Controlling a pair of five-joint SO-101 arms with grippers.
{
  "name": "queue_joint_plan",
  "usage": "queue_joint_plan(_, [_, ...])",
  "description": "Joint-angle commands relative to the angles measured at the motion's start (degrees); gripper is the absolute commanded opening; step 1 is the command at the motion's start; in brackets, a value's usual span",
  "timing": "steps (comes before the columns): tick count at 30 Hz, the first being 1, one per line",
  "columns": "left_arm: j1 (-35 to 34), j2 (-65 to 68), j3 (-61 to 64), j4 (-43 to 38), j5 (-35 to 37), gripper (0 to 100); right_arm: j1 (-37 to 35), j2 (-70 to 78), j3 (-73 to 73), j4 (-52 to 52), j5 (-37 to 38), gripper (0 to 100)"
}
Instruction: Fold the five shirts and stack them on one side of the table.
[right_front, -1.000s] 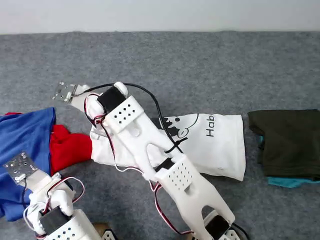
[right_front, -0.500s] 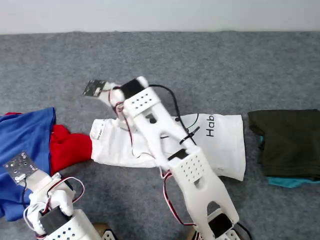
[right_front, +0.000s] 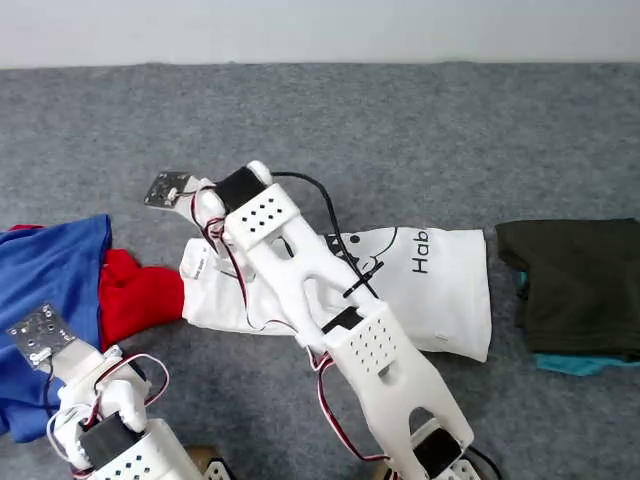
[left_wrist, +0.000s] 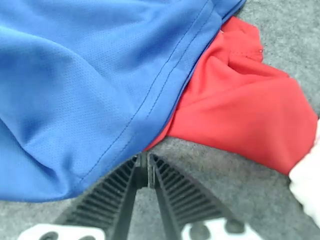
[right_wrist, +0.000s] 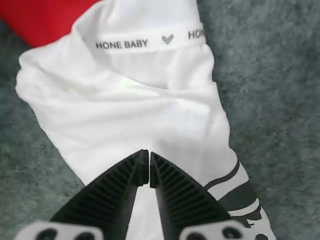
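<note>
At the right end effector (right_wrist: 149, 154): pinched shut, gripping nothing, poised over the collar end of one white shirt (right_wrist: 150, 100) folded lengthwise on the grey worktop (right_front: 400, 130). Just beyond its tips, one red shirt (right_wrist: 45, 15), right against the white collar. At the left end effector (left_wrist: 148, 157): likewise pressed together, empty, at the hem of one blue shirt (left_wrist: 75, 75) lying over the red. Well away from both, past the white shirt's far edge, the last two of five, stacked: one dark folded shirt (right_front: 575, 280) atop one teal shirt (right_front: 570, 365).
</note>
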Motion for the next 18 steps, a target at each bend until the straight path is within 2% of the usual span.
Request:
queue_joint_plan(1, [-0.2,-0.7,-0.5,0.2,0.4,2,0.0,1.4,0.6,2.4,-0.9,1.0])
queue_joint_plan(9, [-0.2,-0.7,-0.5,0.2,0.4,2,-2.8,2.2,6.1,2.5,-1.1,1.0])
queue_joint_plan(12, [-0.2,-0.7,-0.5,0.2,0.4,2,-4.9,2.0,7.7,2.6,-3.4,1.0])
queue_joint_plan(18, [-0.2,-0.7,-0.5,0.2,0.4,2,-6.6,-3.8,11.8,2.5,-4.0,1.0])
